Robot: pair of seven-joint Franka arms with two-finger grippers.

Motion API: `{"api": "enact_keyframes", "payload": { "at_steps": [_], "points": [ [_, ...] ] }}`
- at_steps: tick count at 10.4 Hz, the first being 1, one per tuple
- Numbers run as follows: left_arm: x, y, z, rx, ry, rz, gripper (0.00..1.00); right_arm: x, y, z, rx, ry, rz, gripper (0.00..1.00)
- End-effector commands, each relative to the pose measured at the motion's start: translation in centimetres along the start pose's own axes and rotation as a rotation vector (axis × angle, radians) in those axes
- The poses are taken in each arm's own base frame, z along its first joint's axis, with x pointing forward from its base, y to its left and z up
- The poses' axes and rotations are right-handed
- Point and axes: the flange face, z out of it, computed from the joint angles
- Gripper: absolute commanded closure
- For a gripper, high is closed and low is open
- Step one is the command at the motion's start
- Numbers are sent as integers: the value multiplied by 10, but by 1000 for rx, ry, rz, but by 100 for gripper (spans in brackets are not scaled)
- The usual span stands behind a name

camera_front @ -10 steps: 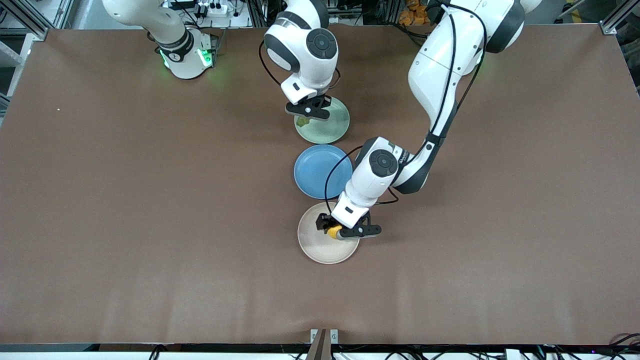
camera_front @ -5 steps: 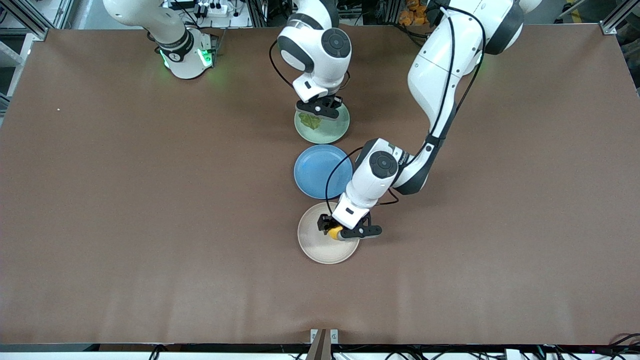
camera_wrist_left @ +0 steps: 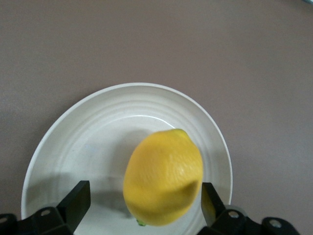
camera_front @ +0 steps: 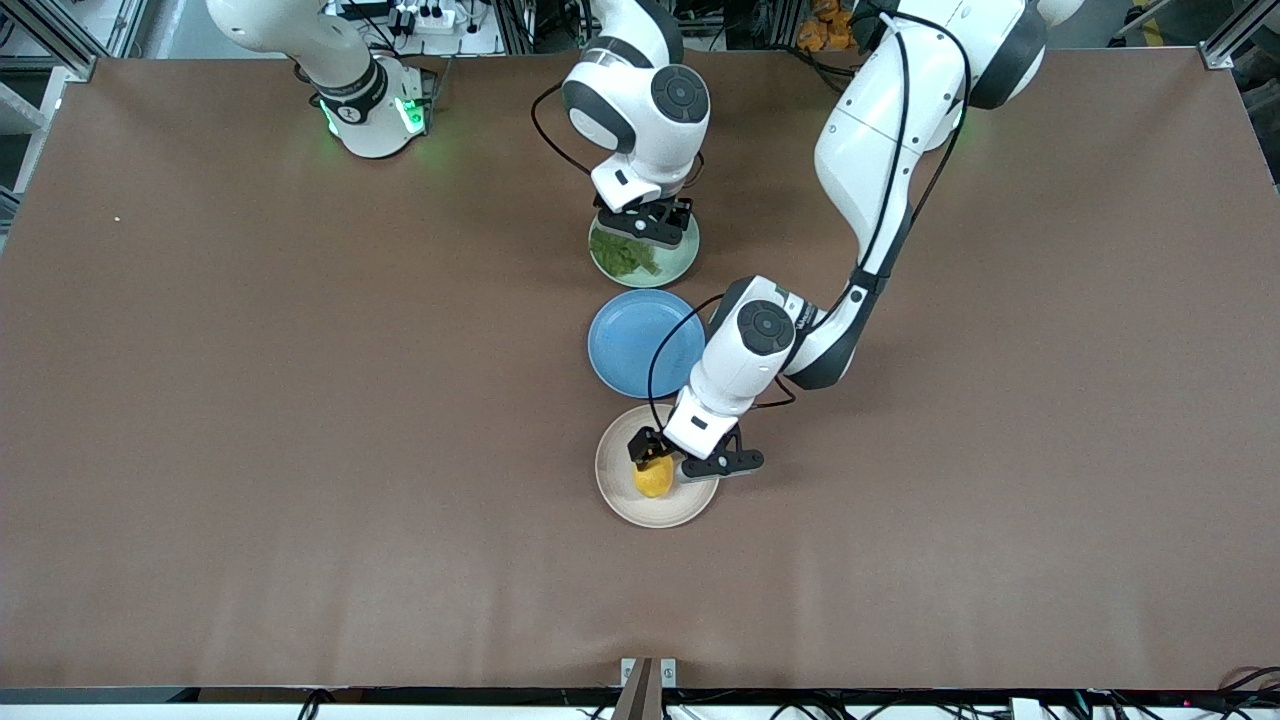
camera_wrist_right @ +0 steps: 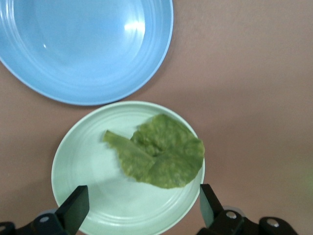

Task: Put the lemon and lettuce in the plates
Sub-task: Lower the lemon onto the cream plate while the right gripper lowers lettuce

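Observation:
The yellow lemon (camera_front: 653, 478) is in the beige-cream plate (camera_front: 615, 500), which is the plate nearest the front camera. My left gripper (camera_front: 657, 460) hangs open just over it. In the left wrist view the lemon (camera_wrist_left: 164, 176) sits between the fingers (camera_wrist_left: 78, 196), apart from both, over the plate (camera_wrist_left: 98, 127). The dark green lettuce (camera_front: 622, 252) lies flat in the pale mint plate (camera_front: 678, 262). My right gripper (camera_front: 645, 224) is open and empty above that plate. The right wrist view shows the lettuce (camera_wrist_right: 161, 154) on the mint plate (camera_wrist_right: 83, 161).
An empty blue plate (camera_front: 640, 340) sits between the two other plates, and it also shows in the right wrist view (camera_wrist_right: 83, 44). The left arm's forearm reaches over the table beside the blue plate. The brown table (camera_front: 300, 400) spreads wide on both sides.
My left gripper has opened and the lemon has dropped out of it into the beige plate. My right gripper has let the lettuce go onto the mint plate and shifted slightly sideways.

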Motion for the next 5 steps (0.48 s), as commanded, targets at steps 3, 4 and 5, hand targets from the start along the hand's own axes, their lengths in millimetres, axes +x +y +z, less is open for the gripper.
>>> {"api": "enact_keyframes", "payload": {
  "at_steps": [3,4,5],
  "points": [
    [11,11,-32,45,-53,-83,0,52,13,-5,2,90,-2,0],
    [16,13,-45,59,-61,-82,0,69,19,-7,12,90,-15,0],
    [19,14,-53,75,-75,-82,0,89,28,-11,28,94,-18,0]
  ]
}}
